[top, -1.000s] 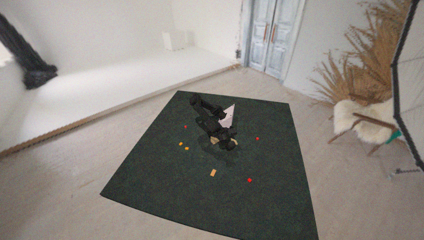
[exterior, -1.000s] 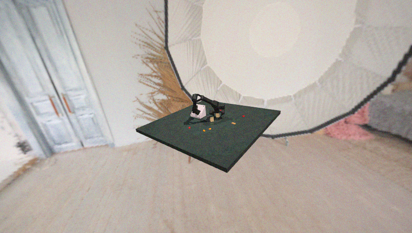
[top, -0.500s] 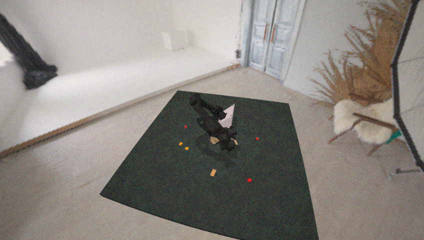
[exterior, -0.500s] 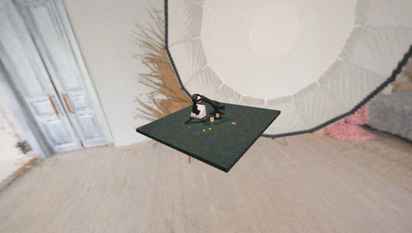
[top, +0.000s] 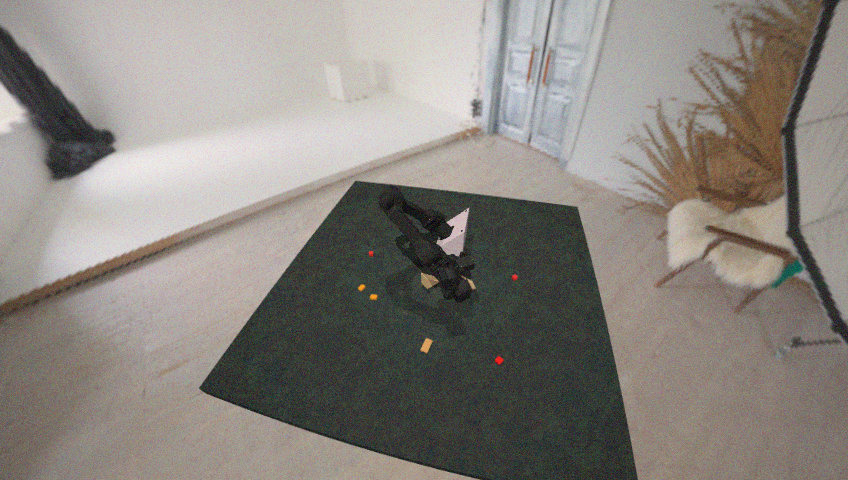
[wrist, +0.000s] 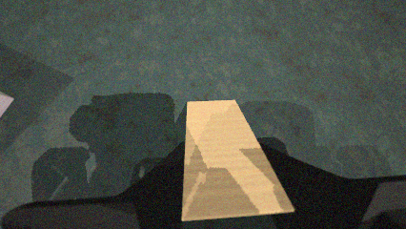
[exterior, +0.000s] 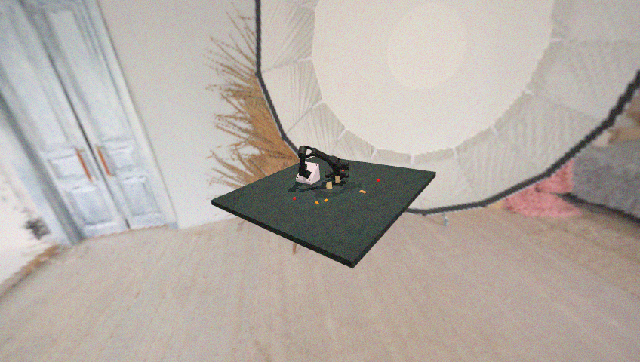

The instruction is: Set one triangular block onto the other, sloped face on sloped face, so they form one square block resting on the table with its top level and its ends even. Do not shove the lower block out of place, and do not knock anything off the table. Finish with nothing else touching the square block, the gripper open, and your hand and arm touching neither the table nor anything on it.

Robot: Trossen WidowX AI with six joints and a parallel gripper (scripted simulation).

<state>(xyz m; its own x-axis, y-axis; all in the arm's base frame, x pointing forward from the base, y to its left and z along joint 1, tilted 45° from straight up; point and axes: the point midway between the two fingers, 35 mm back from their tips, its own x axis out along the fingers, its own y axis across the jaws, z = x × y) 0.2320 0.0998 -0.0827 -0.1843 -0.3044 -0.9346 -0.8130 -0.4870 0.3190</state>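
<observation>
Two light tan triangular blocks are in view. My gripper (top: pixel 461 284) (wrist: pixel 215 145) is shut on one triangular block (top: pixel 471 283) (exterior: pixel 337 179) (wrist: pixel 219 153), whose long face shows between the fingers in the wrist view. The gripper body hides much of it in the top view. I cannot tell whether it touches the table. The other triangular block (top: pixel 428 281) (exterior: pixel 329 185) stands on the dark green table (top: pixel 333 368) (exterior: pixel 332 224) a short way from the held one, apart from it, and is out of the wrist view.
A pale pink wedge (top: pixel 453 242) (exterior: pixel 309 173) stands beside the arm. A flat tan piece (top: pixel 426 345) (exterior: pixel 362 191) lies farther out. Small orange pieces (top: pixel 373 296) (exterior: pixel 326 200) and red cubes (top: pixel 499 360) (top: pixel 514 277) (top: pixel 370 253) (exterior: pixel 293 197) lie around the blocks.
</observation>
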